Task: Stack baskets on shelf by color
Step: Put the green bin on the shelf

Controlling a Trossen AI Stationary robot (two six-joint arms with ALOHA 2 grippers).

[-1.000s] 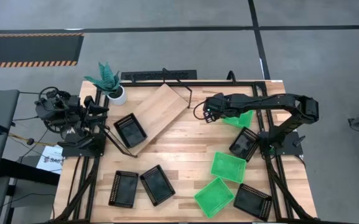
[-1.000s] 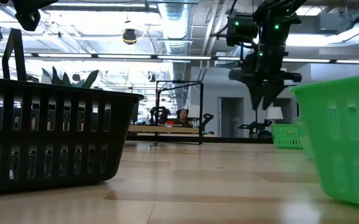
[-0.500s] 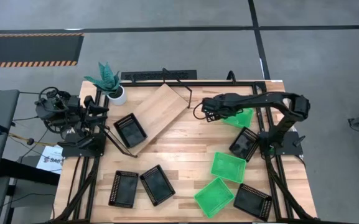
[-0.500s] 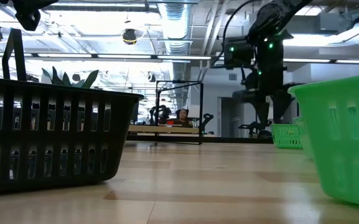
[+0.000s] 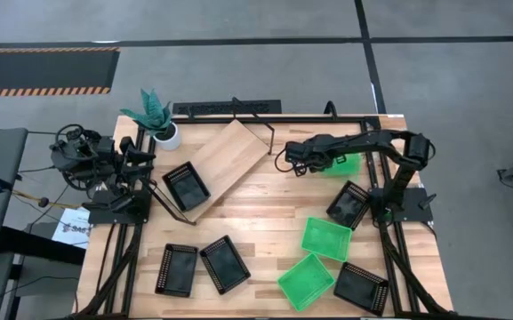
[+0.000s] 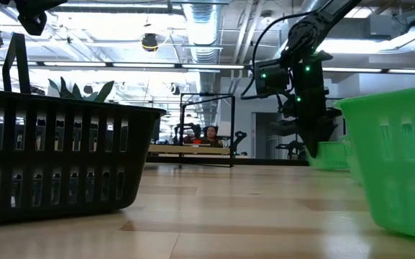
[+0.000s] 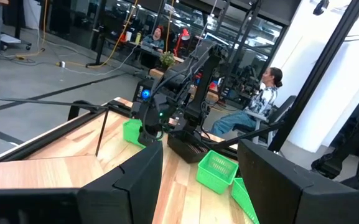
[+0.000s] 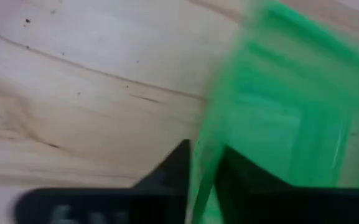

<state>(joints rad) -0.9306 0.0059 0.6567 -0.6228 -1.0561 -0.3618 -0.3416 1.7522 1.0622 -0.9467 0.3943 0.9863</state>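
At the table's far right a green basket [image 5: 347,167] sits on the wood, with my right gripper [image 5: 321,166] down at its left wall, shut on it; the low view shows the gripper [image 6: 313,146] beside that basket [image 6: 331,155]. The shelf [image 5: 228,167], a light-wood board on a black wire frame, lies slanted at the far middle. A black basket [image 5: 186,185] sits at its left end. My left gripper [image 7: 198,186] waits open with nothing in it at the table's left edge [image 5: 130,163]. My right gripper has the green basket's left wall [image 8: 207,140] between its two fingers [image 8: 173,171], one finger inside the basket and one outside. The fingers come steeply from above. The basket's bottom rests on the table.
Two more green baskets [image 5: 326,238] [image 5: 306,281] and black baskets [image 5: 349,204] [image 5: 361,286] lie at the right and near right. Two black ones [image 5: 177,269] [image 5: 225,264] lie near left. A potted plant [image 5: 156,120] stands far left. People sit in the room beyond.
My right gripper has sunk toward the green basket at the far right, tipping more steeply downward, and its fingers have closed in on the basket's left wall. The basket has stayed where it was.
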